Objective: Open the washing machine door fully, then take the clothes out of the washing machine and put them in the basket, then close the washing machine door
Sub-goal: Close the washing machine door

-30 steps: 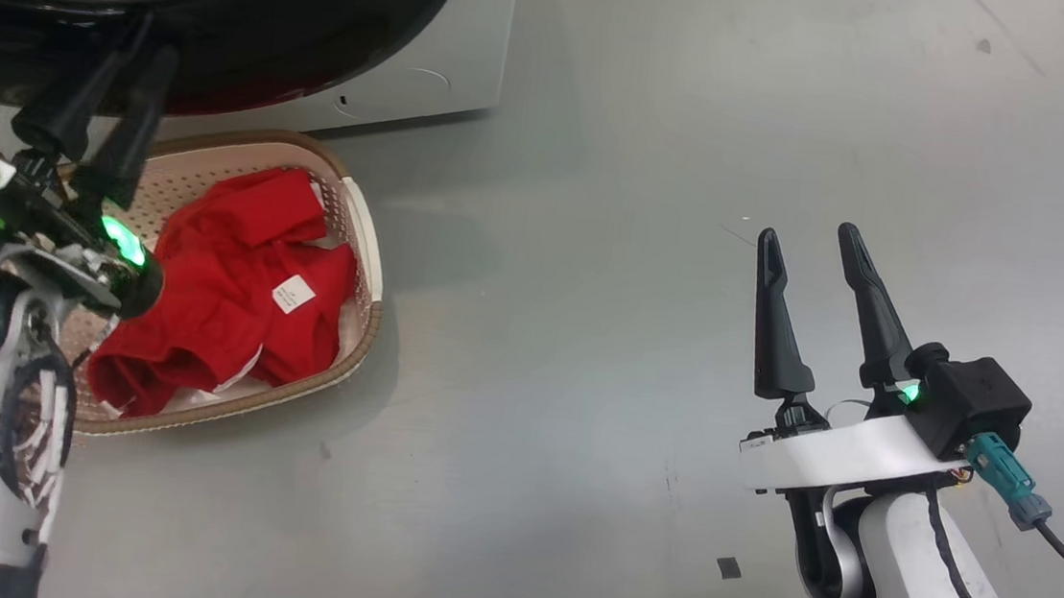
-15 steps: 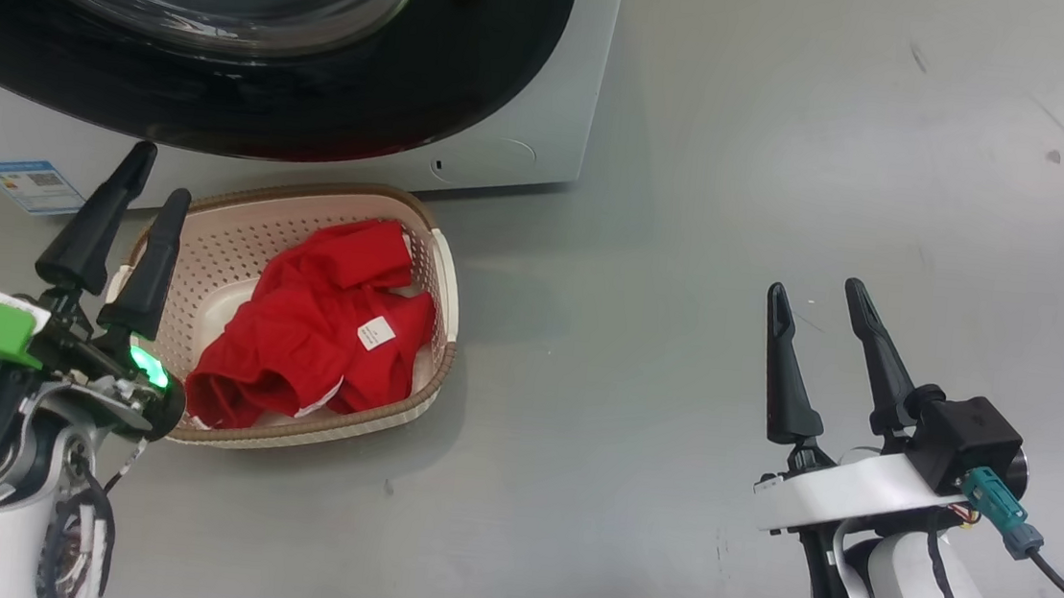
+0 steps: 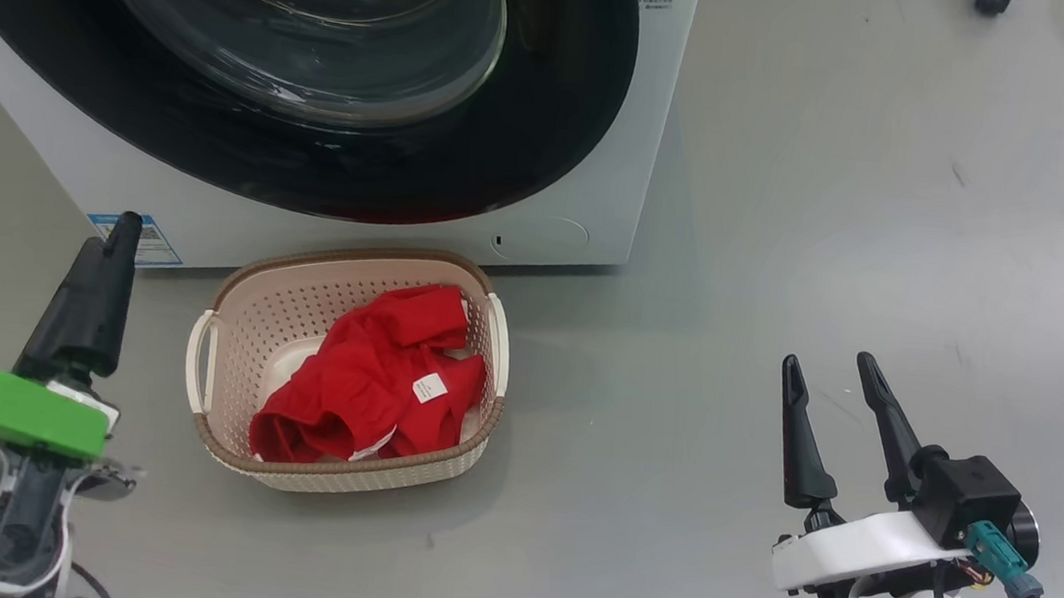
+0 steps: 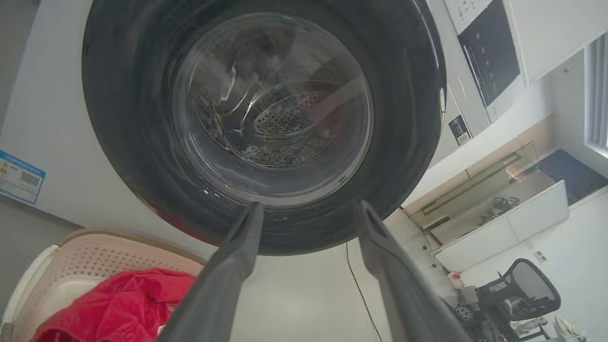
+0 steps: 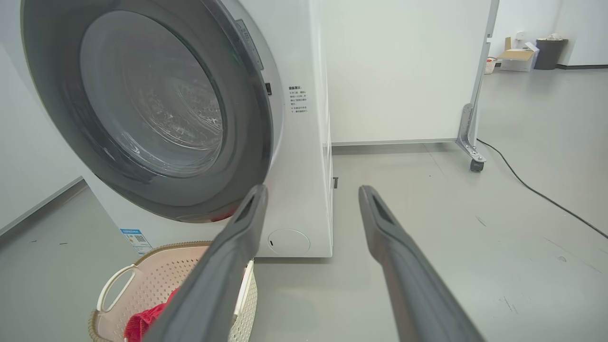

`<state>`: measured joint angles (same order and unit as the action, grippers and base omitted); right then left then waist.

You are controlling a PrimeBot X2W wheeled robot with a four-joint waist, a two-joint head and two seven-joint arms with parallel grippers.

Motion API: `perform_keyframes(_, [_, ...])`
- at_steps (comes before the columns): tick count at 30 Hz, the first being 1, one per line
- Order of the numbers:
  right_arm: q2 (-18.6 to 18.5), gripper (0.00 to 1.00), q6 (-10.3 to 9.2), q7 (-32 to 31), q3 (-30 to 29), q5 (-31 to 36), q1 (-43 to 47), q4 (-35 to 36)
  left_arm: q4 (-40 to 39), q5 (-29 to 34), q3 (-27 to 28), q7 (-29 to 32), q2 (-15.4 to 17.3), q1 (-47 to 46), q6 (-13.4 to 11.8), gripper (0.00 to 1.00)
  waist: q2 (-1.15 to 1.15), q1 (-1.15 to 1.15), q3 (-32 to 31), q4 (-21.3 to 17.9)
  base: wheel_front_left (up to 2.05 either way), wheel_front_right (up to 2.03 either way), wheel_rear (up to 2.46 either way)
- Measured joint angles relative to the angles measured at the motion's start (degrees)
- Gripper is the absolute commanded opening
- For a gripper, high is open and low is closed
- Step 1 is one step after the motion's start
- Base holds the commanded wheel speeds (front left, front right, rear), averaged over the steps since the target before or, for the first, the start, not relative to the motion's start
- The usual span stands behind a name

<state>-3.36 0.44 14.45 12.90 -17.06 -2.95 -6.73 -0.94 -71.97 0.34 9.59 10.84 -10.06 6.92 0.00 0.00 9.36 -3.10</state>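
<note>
A white wheeled partition (image 5: 403, 71) stands on grey floor (image 5: 475, 247), black cable (image 5: 523, 185) beside it

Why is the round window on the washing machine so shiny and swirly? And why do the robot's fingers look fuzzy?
Head view: light glints in streaks on the bulging glass of the washing machine door. Left wrist view: the same glare swirls across it, and the fingers, close to the lens, look soft. Right wrist view: the glass looks milky, with fainter streaks.

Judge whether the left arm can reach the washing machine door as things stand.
Probably yes: the open left end effector points straight at the washing machine door, nothing between; the basket sits aside.
</note>
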Motion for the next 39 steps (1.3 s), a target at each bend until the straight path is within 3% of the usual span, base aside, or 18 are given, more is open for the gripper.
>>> perform_keyframes(7, [-0.1,1.00,0.09,0.0,-0.5,0.6,1.2,-0.1,-3.0,20.2,-4.4,-11.2,4.4,5.6,0.0,1.00,0.00,0.00,-3.0,1.7,0.00,0.00,0.00])
perform_keyframes(11, [-0.1,1.00,0.09,0.0,-0.8,1.3,1.9,0.2,-3.3,29.9,-6.2,-16.1,4.8,8.6,-0.1,1.00,0.00,0.00,-4.2,2.3,0.00,0.00,0.00])
perform_keyframes(18, [-0.1,1.00,0.08,0.0,-1.2,2.0,3.9,0.4,-2.2,43.1,-9.8,-20.5,5.5,13.2,-6.7,1.00,0.00,0.00,-5.4,2.6,0.00,0.00,0.00])
perform_keyframes(25, [0.0,1.00,0.25,0.0,-0.7,2.6,5.8,-0.1,0.4,46.9,-12.3,-21.3,3.7,16.7,-12.3,1.00,0.00,0.00,-6.6,2.5,0.00,0.00,0.00])
perform_keyframes(39, [0.2,1.00,0.24,0.0,-0.4,2.6,8.3,-0.6,1.8,48.5,-12.7,-21.8,0.1,18.8,-13.0,1.00,0.00,0.00,-8.1,2.4,0.00,0.00,0.00])
